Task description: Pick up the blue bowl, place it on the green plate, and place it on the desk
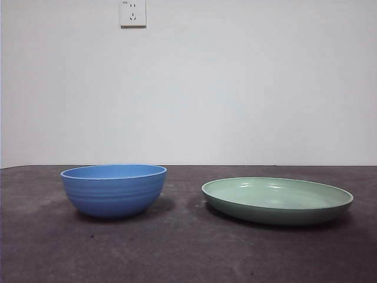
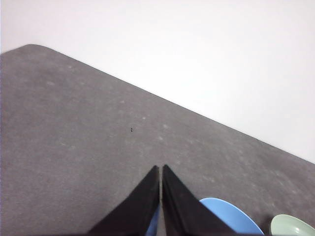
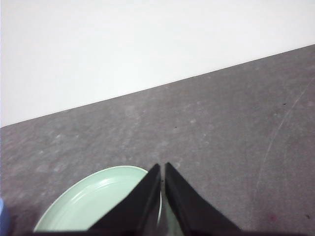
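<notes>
The blue bowl [image 1: 113,190] stands upright on the desk [image 1: 177,247] at the left. The green plate [image 1: 277,200] lies on the desk to its right, apart from it and empty. Neither gripper shows in the front view. My left gripper [image 2: 161,168] is shut and empty, held above the desk; part of the bowl [image 2: 231,216] and the plate's edge [image 2: 293,227] show beside its jaws. My right gripper [image 3: 161,166] is shut and empty, held above the plate [image 3: 93,201]; a sliver of the bowl [image 3: 2,216] shows at the picture's edge.
A white wall [image 1: 235,88] stands behind the desk's far edge, with a white socket [image 1: 133,13] high on it. The desk's rounded corner [image 2: 29,46] shows in the left wrist view.
</notes>
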Robot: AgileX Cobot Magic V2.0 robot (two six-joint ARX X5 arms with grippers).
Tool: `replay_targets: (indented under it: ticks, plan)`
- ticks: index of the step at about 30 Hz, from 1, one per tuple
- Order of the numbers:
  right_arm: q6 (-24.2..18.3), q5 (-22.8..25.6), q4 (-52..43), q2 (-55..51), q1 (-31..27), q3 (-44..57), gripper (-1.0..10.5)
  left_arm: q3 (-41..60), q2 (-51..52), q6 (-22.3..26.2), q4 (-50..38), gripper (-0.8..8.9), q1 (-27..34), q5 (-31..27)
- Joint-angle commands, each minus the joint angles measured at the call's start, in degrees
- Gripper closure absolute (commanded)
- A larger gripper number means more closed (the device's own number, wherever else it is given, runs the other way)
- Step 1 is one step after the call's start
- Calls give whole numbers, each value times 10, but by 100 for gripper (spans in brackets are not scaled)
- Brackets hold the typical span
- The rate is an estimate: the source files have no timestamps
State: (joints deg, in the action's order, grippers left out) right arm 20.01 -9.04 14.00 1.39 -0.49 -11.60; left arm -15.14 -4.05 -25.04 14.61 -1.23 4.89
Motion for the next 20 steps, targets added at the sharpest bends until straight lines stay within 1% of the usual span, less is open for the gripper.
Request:
replay_targets:
  ticks: [1, 3, 5, 8, 15, 20]
  plan:
    - [5, -1, 15, 18, 0, -44, 939, -44, -29, 37, 26, 804, 2, 17]
    - [1, -2, 29, 36, 0, -76, 939, -76, -56, 56, 53, 804, 2, 34]
    - [-8, -14, 49, 60, 0, -110, 939, -107, -87, 73, 77, 804, 2, 58]
    - [-42, -49, 95, 108, 0, -164, 939, -151, -136, 99, 109, 804, 2, 98]
    - [-133, -135, 245, 243, 0, -288, 939, -249, -245, 162, 197, 804, 1, 197]
    - [-191, -162, 344, 327, 0, -362, 939, -298, -303, 189, 248, 804, -9, 250]
